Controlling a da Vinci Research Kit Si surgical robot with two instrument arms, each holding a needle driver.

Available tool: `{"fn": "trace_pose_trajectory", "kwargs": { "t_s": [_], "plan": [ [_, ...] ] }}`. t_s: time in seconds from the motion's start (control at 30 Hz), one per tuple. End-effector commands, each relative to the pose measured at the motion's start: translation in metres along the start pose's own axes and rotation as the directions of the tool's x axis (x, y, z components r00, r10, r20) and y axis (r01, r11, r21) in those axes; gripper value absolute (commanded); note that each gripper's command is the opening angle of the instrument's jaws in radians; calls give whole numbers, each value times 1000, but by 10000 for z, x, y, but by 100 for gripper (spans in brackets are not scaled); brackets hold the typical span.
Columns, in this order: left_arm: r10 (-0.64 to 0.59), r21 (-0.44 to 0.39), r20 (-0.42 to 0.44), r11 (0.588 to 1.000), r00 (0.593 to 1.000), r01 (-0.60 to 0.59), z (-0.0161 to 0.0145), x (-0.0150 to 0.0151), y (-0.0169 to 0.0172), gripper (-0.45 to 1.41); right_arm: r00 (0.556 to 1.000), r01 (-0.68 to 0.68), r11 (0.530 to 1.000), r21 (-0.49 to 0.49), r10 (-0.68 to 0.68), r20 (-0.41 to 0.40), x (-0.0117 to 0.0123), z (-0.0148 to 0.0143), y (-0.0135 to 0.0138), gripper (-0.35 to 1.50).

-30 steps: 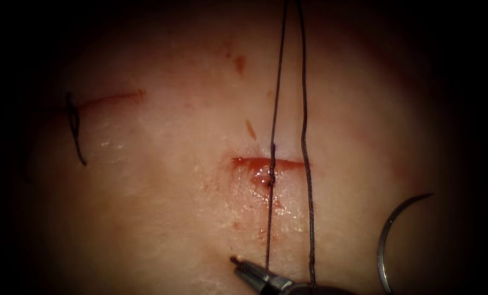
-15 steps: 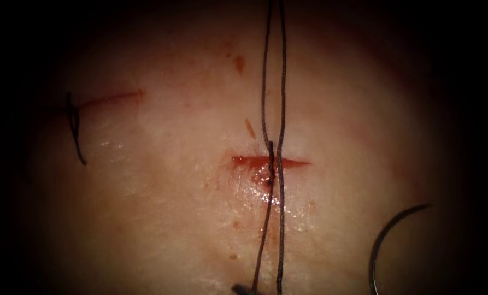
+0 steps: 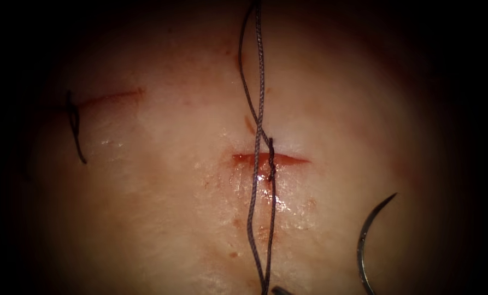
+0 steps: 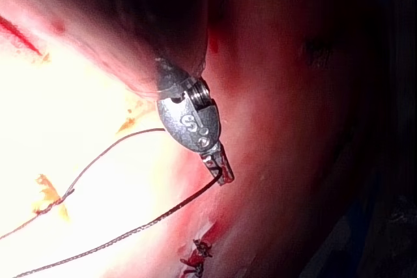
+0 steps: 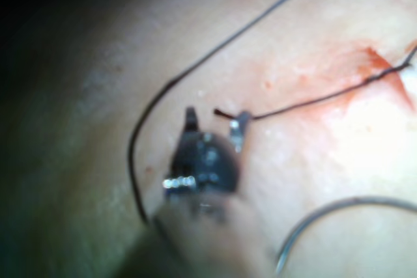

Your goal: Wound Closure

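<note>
Endoscope view, going from left to right: far on the left of the tissue (image 3: 145, 218) sits an older closed cut (image 3: 110, 98) with a dark stitch (image 3: 74, 128) tied across its left end. Near the middle is the open cut (image 3: 271, 159), a short red slit with shiny red fluid (image 3: 265, 177) just under it. Two lines of thread (image 3: 257, 109) run down over this cut, and one of them has a small knot (image 3: 271, 158) sitting right on the slit. The two lines come close together low down, next to the dark tip of the right claw (image 3: 281, 290) at the picture's edge. To the right of the cut, the curved needle (image 3: 364, 246) lies on top of the tissue (not stuck in it), and no tool holds it. In the left wrist view, the left claw (image 4: 221, 168) is pinched tight on the thread (image 4: 163, 216), which leads back to the knot (image 4: 58, 201). In the right wrist view, the right claw (image 5: 215, 125) stands with its two jaws spread apart and holds nothing; a loose end of thread (image 5: 293, 105) lies between the jaw tips, and the needle (image 5: 326, 216) curves close by.
</note>
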Motion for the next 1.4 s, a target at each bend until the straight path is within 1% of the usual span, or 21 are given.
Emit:
{"fn": "trace_pose_trajectory", "kwargs": {
  "t_s": [0.03, 0.17, 0.2, 0.3, 0.33, 0.37, 0.43, 0.53, 0.67, 0.7, 0.73, 0.77, 0.87, 0.97, 1.0, 1.03, 1.17, 1.27, 1.3, 1.33, 1.4],
  "plan": [
    [-16, -13, -30, 1000, 999, 16, 1, 5, 11, -45, 999, 13, 998, 54, -15, 40, 2, -11, 2, 145],
    [-40, -43, -84, 998, 996, 37, -10, 24, 38, -45, 995, 56, 986, 159, -68, 71, 11, -39, 12, 147],
    [-62, -56, -116, 997, 991, 56, -16, 33, 53, -45, 995, 38, 980, 195, -55, 81, 15, -48, 14, 147],
    [-81, -76, -167, 995, 983, 69, -29, 45, 82, -45, 994, 37, 970, 240, -59, 89, 25, -66, 15, 147],
    [-89, -86, -190, 994, 978, 74, -38, 50, 98, -45, 995, 38, 970, 241, -58, 79, 30, -71, 18, 142],
    [-99, -97, -203, 992, 974, 80, -47, 54, 112, -45, 998, 35, 973, 229, -48, 50, 39, -77, 25, 137],
    [-97, -100, -216, 992, 972, 76, -56, 57, 123, -45, 999, 29, 976, 215, -34, 22, 47, -83, 34, 133],
    [-99, -109, -227, 991, 969, 76, -67, 61, 139, -45, 1000, -10, 990, 141, 14, -26, 63, -91, 55, 130],
    [-99, -120, -232, 990, 968, 73, -78, 62, 154, -45, 990, -81, 997, -1, 80, -112, 84, -98, 92, 130],
    [-97, -115, -232, 991, 968, 71, -81, 61, 157, -45, 985, -107, 992, -65, 97, -139, 90, -99, 104, 130],
    [-95, -116, -232, 991, 968, 70, -82, 60, 159, -45, 982, -125, 988, -86, 111, -150, 95, -99, 112, 131],
    [-97, -114, -233, 991, 968, 72, -83, 57, 163, -45, 977, -162, 978, -132, 140, -162, 105, -97, 130, 133],
    [-101, -116, -232, 990, 967, 76, -81, 51, 169, -45, 977, -165, 977, -138, 143, -159, 114, -86, 149, 138],
    [-108, -115, -236, 990, 966, 83, -78, 44, 178, -45, 981, -131, 989, -71, 119, -151, 121, -63, 163, 130],
    [-109, -116, -235, 990, 966, 83, -76, 41, 183, -45, 985, -97, 995, -19, 93, -146, 124, -50, 167, 125],
    [-111, -114, -234, 990, 966, 87, -76, 39, 187, -45, 987, -74, 997, -7, 72, -145, 125, -44, 168, 120],
    [-123, -101, -222, 990, 967, 102, -76, 37, 195, -45, 990, -9, 999, 45, 16, -143, 128, -18, 170, 111],
    [-136, -83, -229, 989, 964, 120, -75, 40, 204, -45, 990, 35, 996, 83, -23, -142, 128, 8, 168, 96],
    [-141, -80, -233, 989, 962, 125, -73, 42, 208, -45, 989, 46, 994, 94, -32, -142, 127, 17, 168, 93],
    [-144, -73, -243, 989, 959, 130, -70, 45, 215, -45, 989, 65, 992, 111, -50, -138, 124, 29, 167, 84],
    [-148, -67, -250, 989, 957, 135, -66, 50, 222, -45, 988, 89, 988, 128, -71, -137, 117, 44, 167, 81]
  ]
}}
